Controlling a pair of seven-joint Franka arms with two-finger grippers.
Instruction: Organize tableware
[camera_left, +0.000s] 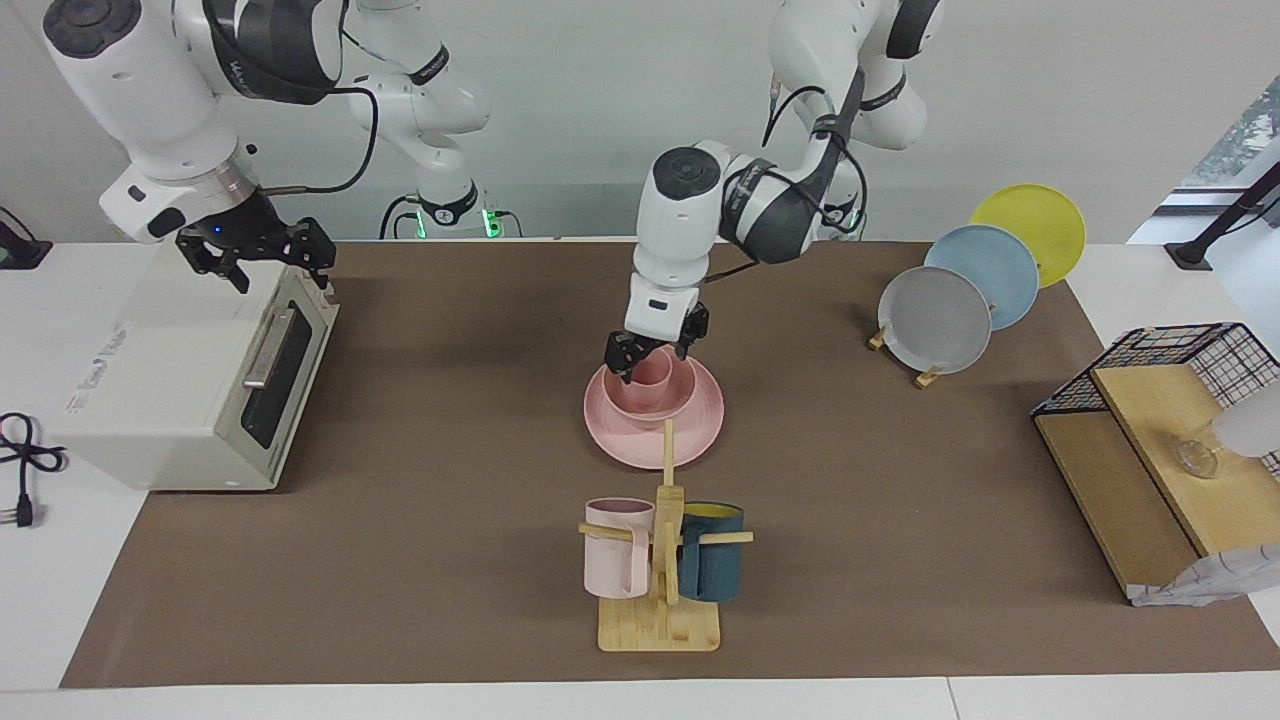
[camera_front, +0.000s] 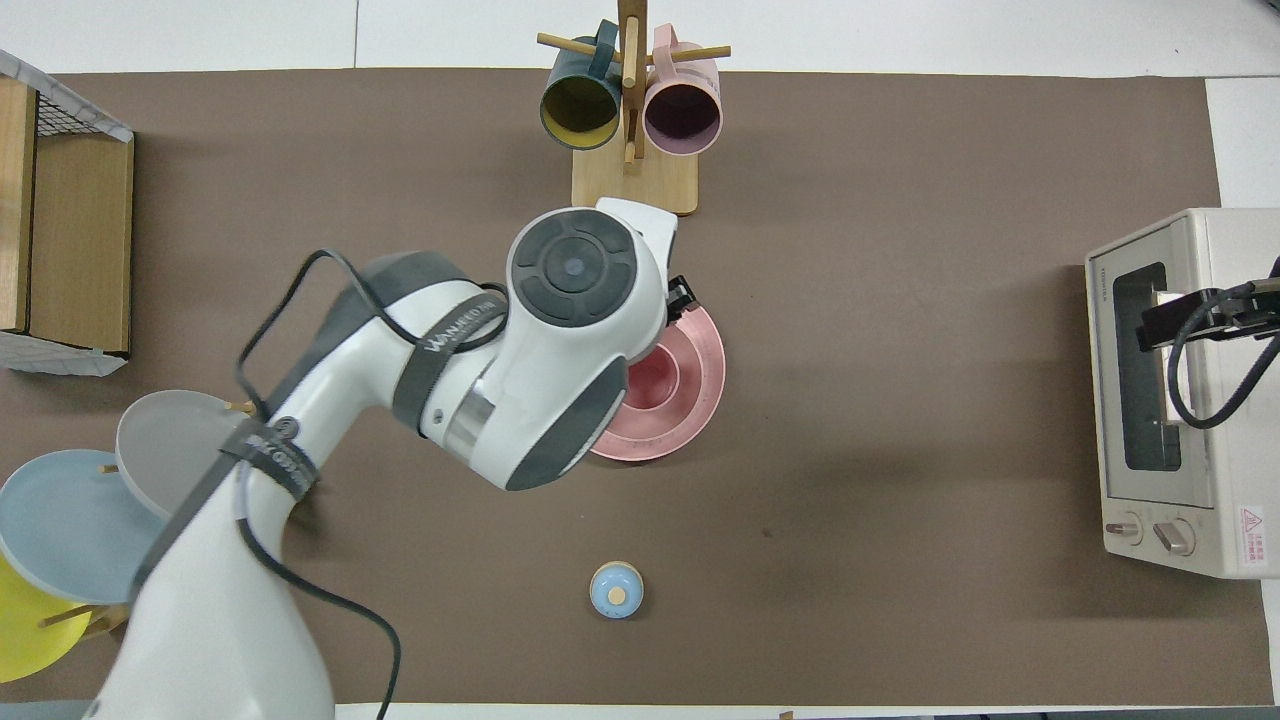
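While the right gripper (camera_left: 268, 255) waits, spread, over one white toaster oven (camera_left: 190, 380), the left gripper (camera_left: 655, 352) is open above one matte pink tapered cup (camera_left: 652, 372), nested in one pink rounded bowl (camera_left: 672, 398) on one flat pink plate (camera_left: 700, 435); farther out, two handled mugs (camera_left: 618, 560) hang.

From overhead the left arm (camera_front: 560, 340) hides part of the cup, much of the bowl (camera_front: 655, 380) and its tool

plate (camera_left: 655, 432): matte pink
bowl (camera_left: 668, 400): matte pink
cup (camera_left: 652, 371): matte pink
hanging mugs: pale pink (camera_left: 618, 561), dark teal (camera_left: 712, 566) with yellow inside
standing plates: grey (camera_left: 940, 320), blue (camera_left: 985, 275), yellow (camera_left: 1032, 225)
mat (camera_left: 450, 420): brown
toaster oven (camera_left: 190, 380): off-white
mug stand (camera_left: 660, 625): pale wood
small knob (camera_front: 616, 590): light blue, tan centre
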